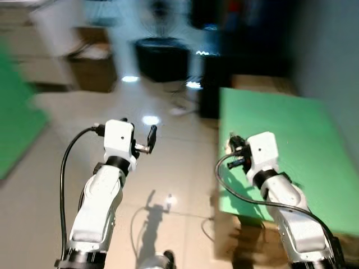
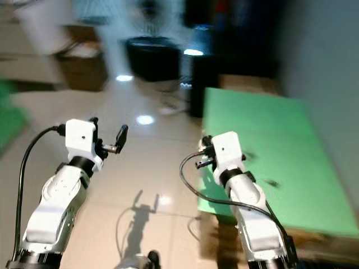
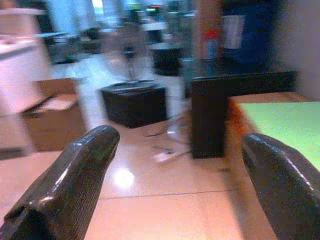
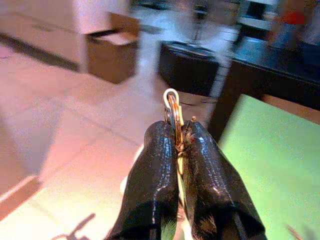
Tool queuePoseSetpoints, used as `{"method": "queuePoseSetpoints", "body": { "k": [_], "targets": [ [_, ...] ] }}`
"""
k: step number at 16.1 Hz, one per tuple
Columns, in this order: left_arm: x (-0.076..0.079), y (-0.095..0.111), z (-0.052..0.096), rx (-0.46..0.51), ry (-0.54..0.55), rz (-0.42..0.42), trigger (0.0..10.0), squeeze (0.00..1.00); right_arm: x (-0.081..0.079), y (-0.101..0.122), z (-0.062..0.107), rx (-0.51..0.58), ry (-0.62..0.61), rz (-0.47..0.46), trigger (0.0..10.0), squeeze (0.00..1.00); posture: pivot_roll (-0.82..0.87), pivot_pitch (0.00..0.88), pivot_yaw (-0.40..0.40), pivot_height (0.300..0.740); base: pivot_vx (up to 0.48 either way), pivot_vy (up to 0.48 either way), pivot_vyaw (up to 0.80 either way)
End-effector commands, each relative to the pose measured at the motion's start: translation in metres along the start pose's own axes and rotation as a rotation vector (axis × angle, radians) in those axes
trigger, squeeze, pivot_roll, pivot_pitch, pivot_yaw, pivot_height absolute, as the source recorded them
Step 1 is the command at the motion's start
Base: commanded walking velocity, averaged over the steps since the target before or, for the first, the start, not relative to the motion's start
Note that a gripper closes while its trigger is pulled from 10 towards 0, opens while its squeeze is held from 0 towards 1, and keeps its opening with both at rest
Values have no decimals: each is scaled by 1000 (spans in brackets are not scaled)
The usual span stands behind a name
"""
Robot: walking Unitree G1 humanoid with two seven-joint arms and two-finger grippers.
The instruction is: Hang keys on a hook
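Right claw (image 4: 181,137) around half-hidden keys (image 4: 173,107)

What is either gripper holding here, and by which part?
The right gripper is shut on the keys, pinching below the ring, which sticks out past its fingers. The left gripper is open, holding nothing.

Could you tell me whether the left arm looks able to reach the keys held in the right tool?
Probably yes: the left tool is open and only floor separates it from the keys in the right tool.
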State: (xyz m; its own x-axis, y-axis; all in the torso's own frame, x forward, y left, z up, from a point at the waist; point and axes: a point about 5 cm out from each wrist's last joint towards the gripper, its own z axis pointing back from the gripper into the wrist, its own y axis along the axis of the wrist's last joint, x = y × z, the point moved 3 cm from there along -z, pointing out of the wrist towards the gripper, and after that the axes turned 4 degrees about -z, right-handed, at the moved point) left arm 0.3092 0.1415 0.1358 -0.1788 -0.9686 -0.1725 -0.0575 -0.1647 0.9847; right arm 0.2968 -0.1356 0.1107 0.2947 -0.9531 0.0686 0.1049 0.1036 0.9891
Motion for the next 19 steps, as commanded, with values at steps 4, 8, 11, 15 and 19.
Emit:
{"method": "queuePoseSetpoints", "body": {
  "k": [4,8,11,15,19],
  "targets": [
    [2,-8,7,-40,3,-19,10000,0,0,-8,4,-33,4,-10,10000,0,-98,0,4,740,0,0,800],
    [-6,-12,11,-58,32,-26,10000,0,-3,-11,4,-44,4,-34,10000,0,-83,0,-2,740,0,0,800],
    [-8,-12,11,-65,36,-42,10000,0,-4,-17,6,-60,3,-43,10000,0,-74,0,-5,740,0,0,800],
    [0,-7,5,-45,-9,-70,10000,0,-4,-18,7,-67,-4,-52,10000,0,-88,0,9,740,0,0,800],
    [-3,-7,4,-36,13,-69,10000,0,-4,-19,8,-77,12,-43,10000,0,-89,0,-6,740,0,0,800]
  ]
}}
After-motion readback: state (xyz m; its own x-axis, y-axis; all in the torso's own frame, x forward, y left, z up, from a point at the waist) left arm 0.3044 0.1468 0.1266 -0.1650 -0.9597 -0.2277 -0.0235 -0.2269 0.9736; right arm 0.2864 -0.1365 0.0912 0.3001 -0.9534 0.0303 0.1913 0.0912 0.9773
